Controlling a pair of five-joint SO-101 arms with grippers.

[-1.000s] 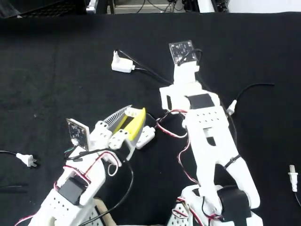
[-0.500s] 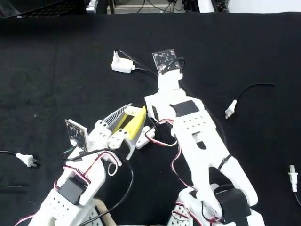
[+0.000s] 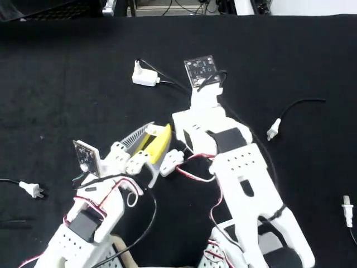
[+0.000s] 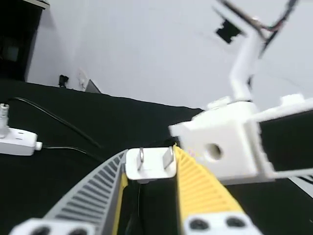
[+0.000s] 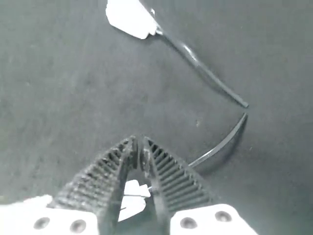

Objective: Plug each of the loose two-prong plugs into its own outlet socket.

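**A:** What lies closest to the arm bases?

**B:** Two loose plugs on the black counter (image 3: 67,84), both well short of the white socket block (image 3: 144,75). The left-side plug (image 3: 31,190) sits far out to the block's left on its black lead. The right-side plug (image 3: 347,210) is far to the block's right, at the counter's edge.

**A:** And the left gripper?

**B:** The left gripper (image 3: 160,130) is nearer the bases than the block, apart from it and a little to its right. Its grey and yellow fingers are closed on the held plug (image 4: 149,165), a white two-prong plug pinched at the tips. The prongs point up, toward the wrist camera.

**A:** Anything level with that?

**B:** A third loose plug (image 3: 273,129) lies well to the block's right, with its lead curling away behind it.

**A:** The right gripper?

**B:** The right gripper (image 5: 139,143) hangs just short of the block and to its right, above the block's black cable (image 5: 205,73). It is narrow, with the tips all but touching. A small white piece (image 5: 131,193) shows in the gap near the finger roots. I cannot tell what it is, or whether it is gripped.
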